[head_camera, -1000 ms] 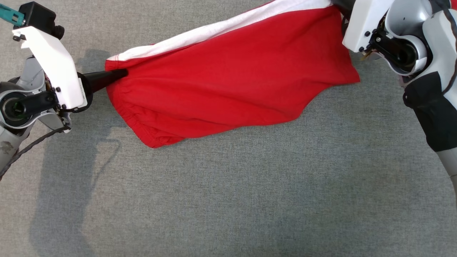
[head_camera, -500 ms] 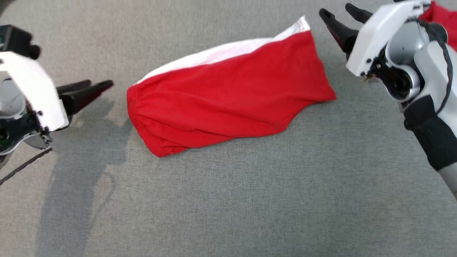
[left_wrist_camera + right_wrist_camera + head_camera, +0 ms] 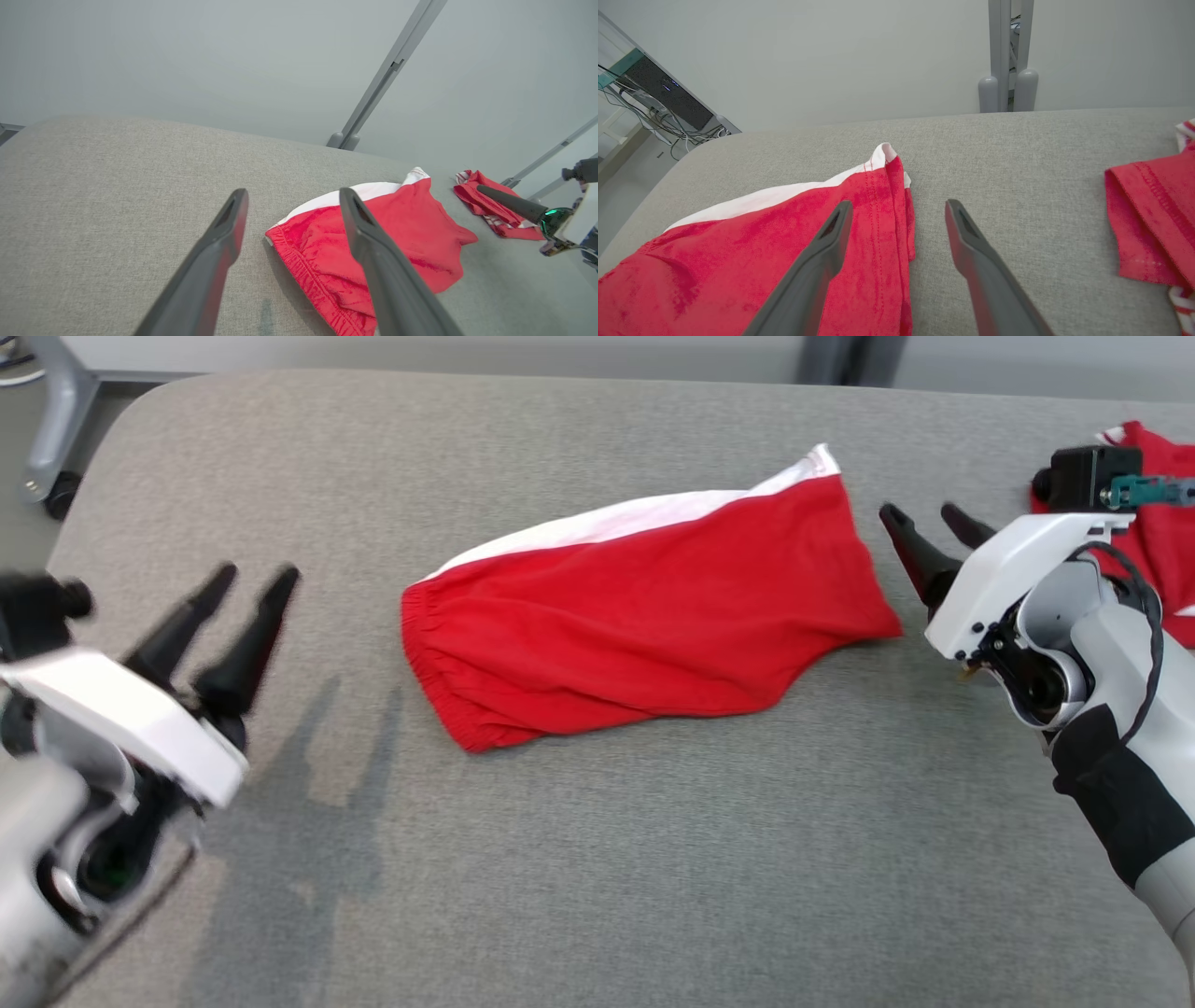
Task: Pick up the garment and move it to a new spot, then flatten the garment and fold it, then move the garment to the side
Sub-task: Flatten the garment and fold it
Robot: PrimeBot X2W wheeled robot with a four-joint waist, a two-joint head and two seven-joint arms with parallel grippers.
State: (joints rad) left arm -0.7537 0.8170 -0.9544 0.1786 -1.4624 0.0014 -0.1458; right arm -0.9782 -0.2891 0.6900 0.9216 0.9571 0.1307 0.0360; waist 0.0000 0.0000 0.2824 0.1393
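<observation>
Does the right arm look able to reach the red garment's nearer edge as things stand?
Probably yes: the right pincer is open, empty, just beside the red garment, with only bare grey surface between them.

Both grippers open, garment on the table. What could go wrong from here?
1. The red garment lies rumpled, with a white layer showing at the far edge; folding now may set creases.
2. The second red garment sits by the right gripper; a sideways sweep could snag it.
</observation>
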